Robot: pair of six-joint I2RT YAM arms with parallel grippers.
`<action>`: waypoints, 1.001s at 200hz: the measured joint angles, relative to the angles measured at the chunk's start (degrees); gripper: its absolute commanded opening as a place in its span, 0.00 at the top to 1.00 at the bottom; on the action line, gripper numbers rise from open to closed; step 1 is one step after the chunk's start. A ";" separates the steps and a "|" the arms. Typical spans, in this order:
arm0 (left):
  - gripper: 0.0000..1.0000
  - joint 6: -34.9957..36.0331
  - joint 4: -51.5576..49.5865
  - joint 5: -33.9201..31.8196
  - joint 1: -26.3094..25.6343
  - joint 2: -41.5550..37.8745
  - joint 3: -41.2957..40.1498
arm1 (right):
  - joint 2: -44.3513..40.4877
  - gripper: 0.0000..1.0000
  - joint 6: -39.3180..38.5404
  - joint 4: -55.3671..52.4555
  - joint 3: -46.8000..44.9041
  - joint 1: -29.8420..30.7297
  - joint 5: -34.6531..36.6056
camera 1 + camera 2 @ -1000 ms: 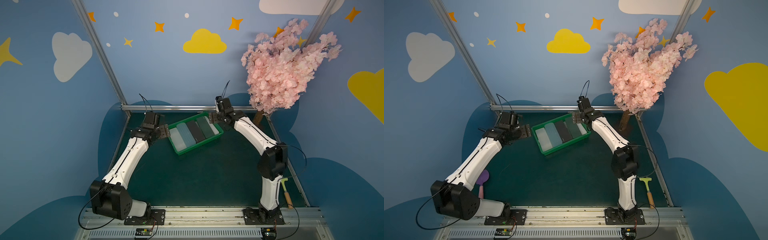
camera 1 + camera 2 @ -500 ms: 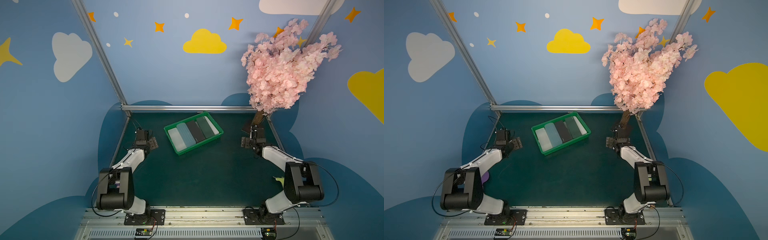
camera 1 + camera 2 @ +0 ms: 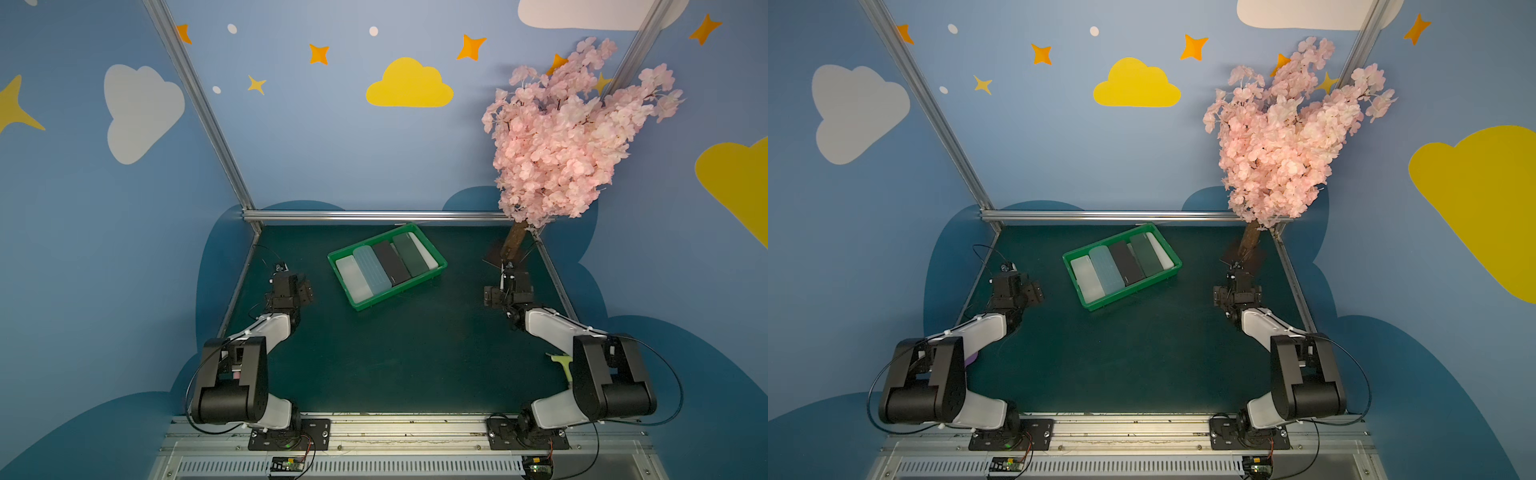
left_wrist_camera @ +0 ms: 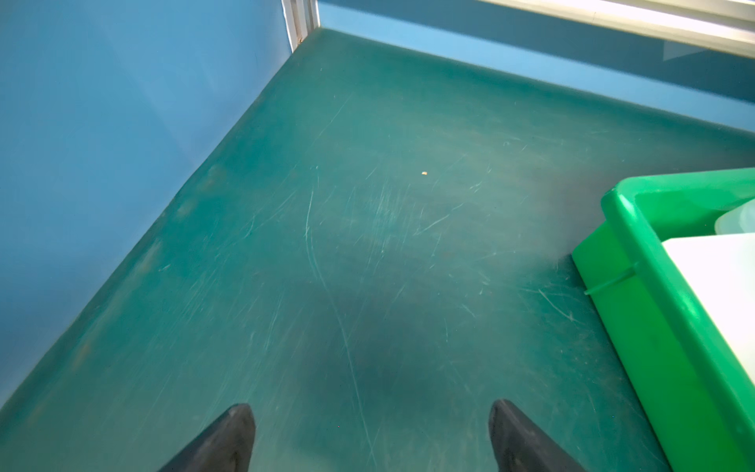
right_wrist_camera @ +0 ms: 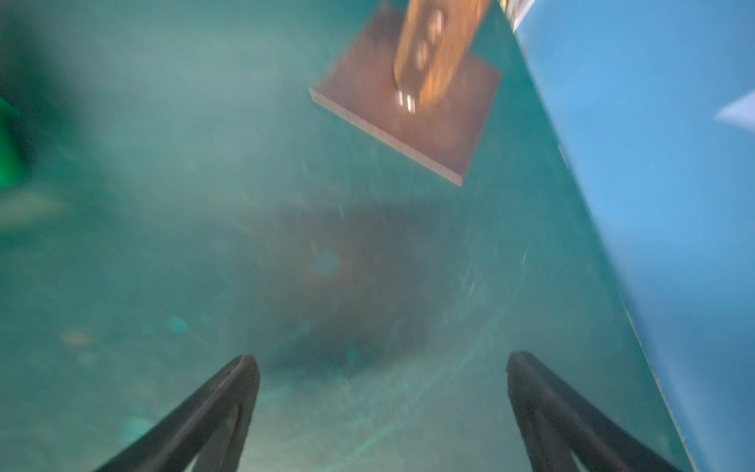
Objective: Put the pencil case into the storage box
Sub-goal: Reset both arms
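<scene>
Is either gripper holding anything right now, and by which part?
Nothing is held. The left gripper and right gripper are both open and empty.

A pink blossom tree (image 3: pixel 569 137) stood on a brown square base (image 5: pixel 441 135) in the tabletop's (image 3: pixel 395 353) far right corner. A pale green tool (image 3: pixel 561 360) lay by the right edge, partly hidden.

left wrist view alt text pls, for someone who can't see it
The left gripper hangs open and empty over a scratched green mat. A corner of the green box juts in beside it, a white case inside; blue walls meet beyond.
</scene>
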 measured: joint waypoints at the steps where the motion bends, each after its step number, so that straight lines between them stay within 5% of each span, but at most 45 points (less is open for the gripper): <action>1: 0.07 0.02 0.20 0.00 0.02 0.09 -0.04 | 0.04 0.02 -0.02 0.15 -0.07 -0.04 -0.11; 36: 0.07 0.66 5.05 1.86 0.94 1.38 -2.73 | 1.20 0.01 -0.07 7.76 -2.16 -0.90 -2.40; 78: 0.00 5.75 13.14 8.70 -0.68 1.03 -7.87 | 2.08 0.01 1.38 30.77 -17.86 -4.11 -6.21; 119: 0.00 9.75 18.56 12.22 -3.32 1.31 -8.52 | 0.35 0.01 1.84 31.06 -15.56 -3.56 -6.75; 142: 0.00 11.43 30.47 12.76 -3.76 3.08 -14.75 | 0.09 0.01 1.92 31.52 -15.41 -3.45 -6.71; 200: 0.00 12.04 30.51 11.93 -4.59 3.72 -14.75 | -0.55 0.01 1.31 28.61 -14.19 -3.34 -6.86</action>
